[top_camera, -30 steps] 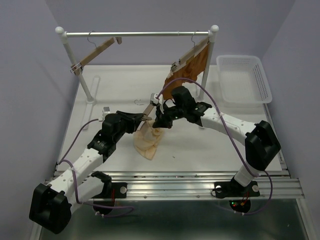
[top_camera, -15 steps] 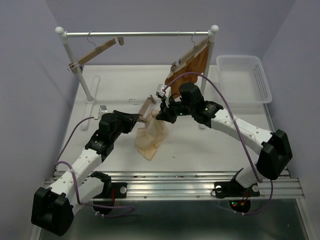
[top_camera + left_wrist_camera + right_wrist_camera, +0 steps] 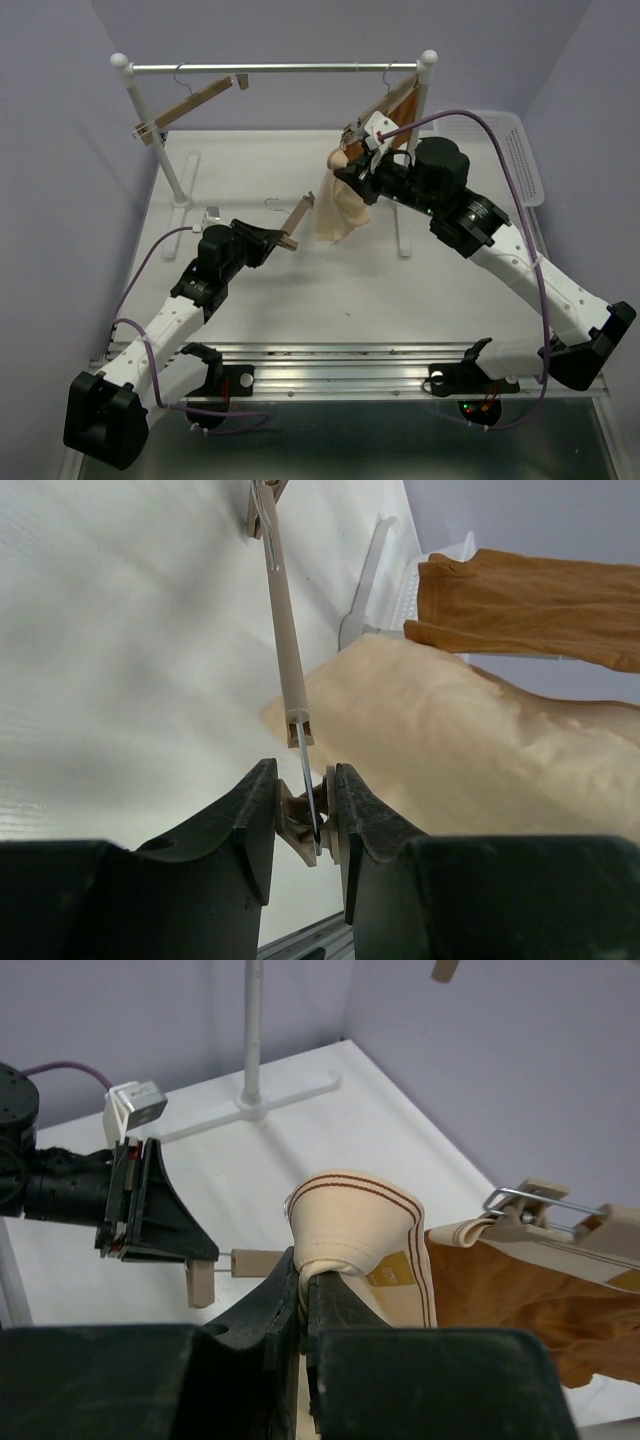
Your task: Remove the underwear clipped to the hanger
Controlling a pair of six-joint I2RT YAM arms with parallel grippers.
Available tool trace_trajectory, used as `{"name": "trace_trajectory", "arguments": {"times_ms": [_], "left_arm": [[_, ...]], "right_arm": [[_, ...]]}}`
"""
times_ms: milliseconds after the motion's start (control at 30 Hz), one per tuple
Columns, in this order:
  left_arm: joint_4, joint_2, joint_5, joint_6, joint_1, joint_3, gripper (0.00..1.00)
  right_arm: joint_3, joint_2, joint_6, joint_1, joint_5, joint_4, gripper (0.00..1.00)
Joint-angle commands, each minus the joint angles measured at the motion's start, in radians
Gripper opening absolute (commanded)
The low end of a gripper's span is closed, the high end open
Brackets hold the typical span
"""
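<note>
Showed the underwear (image 3: 340, 208) hanging limp in the air above the tabletop (image 3: 250, 290), pinched at its striped band and drooping under its own weight. Looked free of the hanger (image 3: 298, 215): just beside the bar's far end, yet with no cloth visibly caught in either clip. Judged the unclipping itself done, with only the setting-down left.

Held up by the right gripper (image 3: 350, 167), clamped tight on a bunched fold of the band, as seen from the right wrist (image 3: 303, 1280). Gripped high, probably, so that the whole cloth would clear the bar and the tabletop.

Kept in place by the left gripper (image 3: 275, 240), closed on the hanger's near end at the clip and wire. Tilted the bar up and away from that grip, its far end off the tabletop. Served as an anchor, most likely, so that a pull would take the cloth and not drag the hanger along.

Just behind the right gripper, found an orange garment (image 3: 395, 125) clipped to another hanger on the rail (image 3: 280, 68). Risked a snag there, perhaps. Farther right, showed a white basket (image 3: 490, 150), a likely drop spot.
</note>
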Motion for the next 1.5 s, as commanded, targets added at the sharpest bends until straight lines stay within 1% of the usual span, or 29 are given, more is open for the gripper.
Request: {"name": "trace_trajectory", "arguments": {"times_ms": [0, 100, 200, 300, 333, 433, 467, 533, 567, 667, 700, 767, 800, 833, 967, 1000, 1067, 1200, 1233, 1267, 1300, 1333, 1400, 1467], "left_arm": [[0.052, -0.004, 0.032, 0.068, 0.002, 0.033, 0.0], [0.037, -0.001, 0.029, 0.088, 0.003, 0.048, 0.0], [0.025, -0.004, 0.021, 0.119, 0.003, 0.068, 0.0], [0.014, -0.004, 0.019, 0.151, 0.003, 0.08, 0.0], [0.008, -0.005, 0.015, 0.165, 0.003, 0.085, 0.0], [-0.02, -0.004, 0.012, 0.188, 0.003, 0.102, 0.0], [-0.024, -0.002, 0.01, 0.203, 0.005, 0.106, 0.0], [-0.029, -0.004, 0.012, 0.217, 0.005, 0.112, 0.0], [-0.037, -0.002, 0.012, 0.229, 0.003, 0.114, 0.0], [-0.046, 0.001, 0.012, 0.245, 0.003, 0.123, 0.0], [-0.046, 0.004, 0.016, 0.255, 0.003, 0.125, 0.0], [-0.044, 0.005, 0.019, 0.271, 0.005, 0.126, 0.0], [-0.046, 0.007, 0.022, 0.28, 0.003, 0.129, 0.0], [-0.043, 0.007, 0.026, 0.286, 0.003, 0.128, 0.0], [-0.04, 0.011, 0.039, 0.306, 0.003, 0.132, 0.0], [-0.04, 0.011, 0.047, 0.312, 0.005, 0.132, 0.0], [-0.041, 0.015, 0.052, 0.331, 0.003, 0.14, 0.0], [-0.046, 0.024, 0.064, 0.36, 0.003, 0.152, 0.0], [-0.057, 0.03, 0.065, 0.366, 0.003, 0.166, 0.0], [-0.064, 0.033, 0.065, 0.374, 0.005, 0.174, 0.0], [-0.079, 0.037, 0.061, 0.387, 0.003, 0.188, 0.0], [-0.084, 0.039, 0.062, 0.392, 0.003, 0.194, 0.0], [-0.096, 0.042, 0.061, 0.413, 0.003, 0.204, 0.0], [-0.116, 0.044, 0.059, 0.424, 0.003, 0.218, 0.0]], "right_arm": [[0.074, -0.033, 0.011, -0.014, 0.162, 0.024, 0.01], [0.125, -0.027, -0.01, -0.023, 0.292, 0.024, 0.01], [0.142, -0.024, -0.038, -0.076, 0.421, 0.021, 0.01], [0.138, -0.032, -0.004, -0.152, 0.472, 0.021, 0.01], [0.13, -0.044, 0.04, -0.226, 0.471, 0.016, 0.01], [0.118, -0.058, 0.091, -0.345, 0.455, 0.02, 0.01], [0.122, -0.055, 0.12, -0.42, 0.457, 0.02, 0.01], [0.133, -0.042, 0.134, -0.489, 0.449, 0.022, 0.01], [0.157, -0.013, 0.146, -0.55, 0.445, 0.024, 0.01], [0.206, 0.05, 0.17, -0.644, 0.414, 0.022, 0.01], [0.243, 0.097, 0.183, -0.705, 0.383, 0.024, 0.01], [0.286, 0.152, 0.195, -0.758, 0.357, 0.022, 0.01], [0.321, 0.207, 0.195, -0.803, 0.318, 0.031, 0.01], [0.347, 0.237, 0.233, -0.825, 0.305, 0.03, 0.01], [0.427, 0.355, 0.27, -0.908, 0.207, 0.03, 0.01], [0.426, 0.37, 0.27, -0.917, 0.186, 0.034, 0.01], [0.421, 0.413, 0.269, -0.917, 0.196, 0.037, 0.01], [0.357, 0.458, 0.25, -0.917, 0.207, 0.068, 0.02], [0.342, 0.459, 0.267, -0.917, 0.216, 0.065, 0.23], [0.308, 0.459, 0.285, -0.917, 0.222, 0.065, 0.41], [0.291, 0.453, 0.321, -0.917, 0.216, 0.063, 0.68], [0.273, 0.444, 0.342, -0.917, 0.21, 0.065, 0.81], [0.23, 0.421, 0.403, -0.917, 0.192, 0.065, 0.99], [0.198, 0.401, 0.454, -0.917, 0.149, 0.065, 1.0]]}}
